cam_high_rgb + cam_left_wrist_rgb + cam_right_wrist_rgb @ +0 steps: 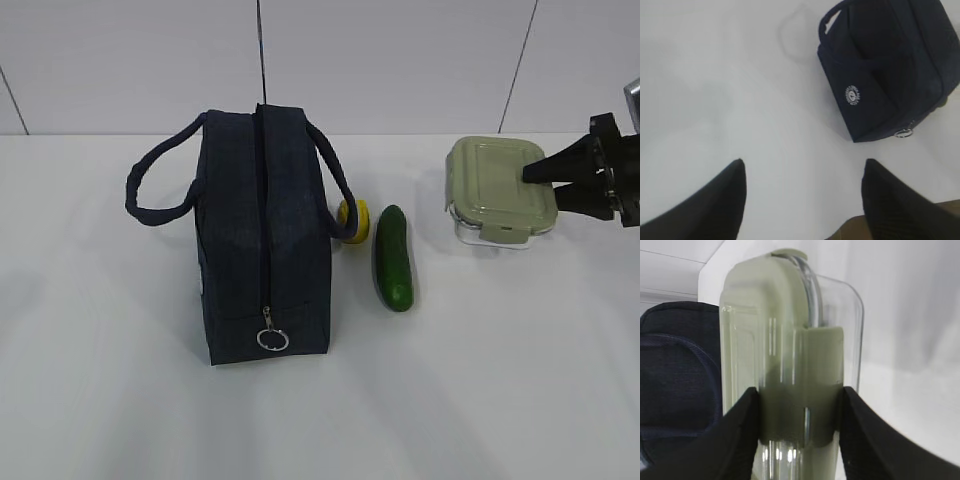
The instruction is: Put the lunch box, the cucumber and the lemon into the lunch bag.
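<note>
right gripper [800, 410] clamped on the lunch box [500, 190], right of the cucumber [393, 257] and lemon [354, 219]. left gripper [802, 190] spread wide, empty. lunch bag [262, 230] zipped shut (needs opening first). keep box level, lift clear, carry slowly toward bag.

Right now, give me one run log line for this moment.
right gripper: shut on lunch box | left gripper: open, empty | bag: zipped | cucumber, lemon: on table
</note>
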Available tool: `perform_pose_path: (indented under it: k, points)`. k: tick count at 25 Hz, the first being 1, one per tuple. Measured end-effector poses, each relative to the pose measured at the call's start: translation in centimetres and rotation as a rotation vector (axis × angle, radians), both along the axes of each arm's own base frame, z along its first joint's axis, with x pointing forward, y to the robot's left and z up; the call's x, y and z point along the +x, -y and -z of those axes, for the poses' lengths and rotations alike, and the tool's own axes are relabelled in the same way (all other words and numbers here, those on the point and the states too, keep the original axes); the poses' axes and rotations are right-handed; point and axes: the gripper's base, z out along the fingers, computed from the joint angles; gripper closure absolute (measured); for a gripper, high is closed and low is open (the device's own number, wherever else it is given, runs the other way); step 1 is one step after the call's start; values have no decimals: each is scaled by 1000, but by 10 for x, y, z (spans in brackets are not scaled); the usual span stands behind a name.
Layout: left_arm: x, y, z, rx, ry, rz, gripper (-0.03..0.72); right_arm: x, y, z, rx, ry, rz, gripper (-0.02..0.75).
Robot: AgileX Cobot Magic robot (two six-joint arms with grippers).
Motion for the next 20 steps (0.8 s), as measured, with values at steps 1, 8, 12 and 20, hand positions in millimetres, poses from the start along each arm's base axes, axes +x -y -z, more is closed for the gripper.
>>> perform_pose_path:
  k: [1,8,12,20]
  points:
    - [5,2,2,-9,-14,17,170,-1,0,-2,-2,4,0,396]
    - [39,19,10,-115,-58,104,186,-1,-1,-12,12,28,14,396]
    - [59,27,19,-179,-106,141,187,-1,-1,-14,14,29,17,396]
    - [97,43,38,-311,-158,194,188,0,-18,-17,16,33,-21,396]
